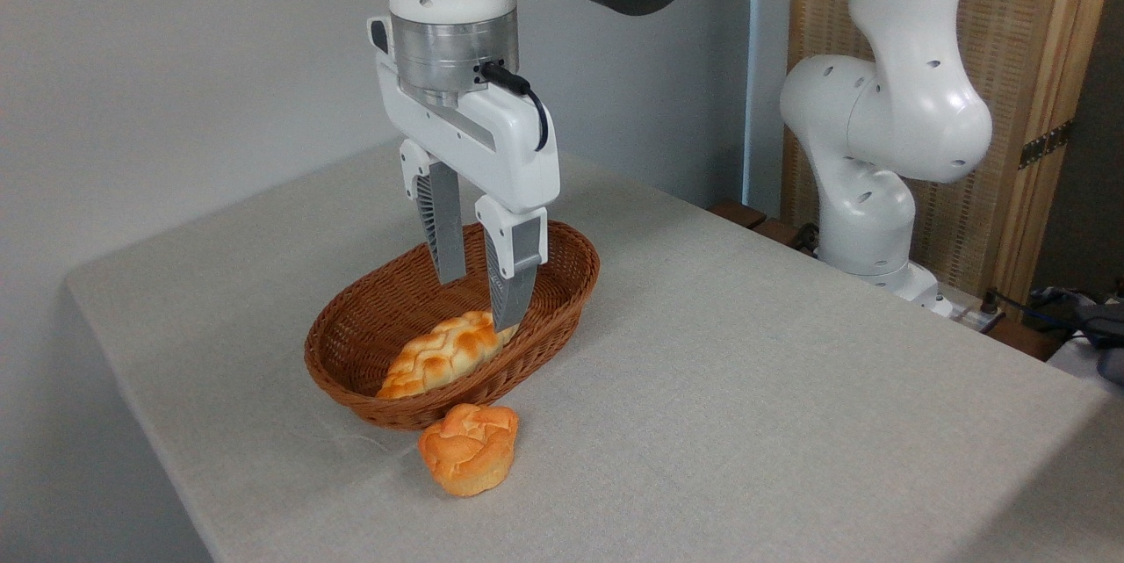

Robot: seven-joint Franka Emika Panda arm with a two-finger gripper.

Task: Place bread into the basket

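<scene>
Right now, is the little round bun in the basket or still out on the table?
Out. The bun sits on the tablecloth just in front of the basket; only the braided loaf lies inside.

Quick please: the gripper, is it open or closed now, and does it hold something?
Gripper: open, holding nothing, above the wicker basket where the braided loaf lies; the round bun sits on the table.

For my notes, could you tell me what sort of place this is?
Probably a robotics lab: a robot arm is mounted beside a cloth-covered table, with toy-like bread and a basket as props.
</scene>
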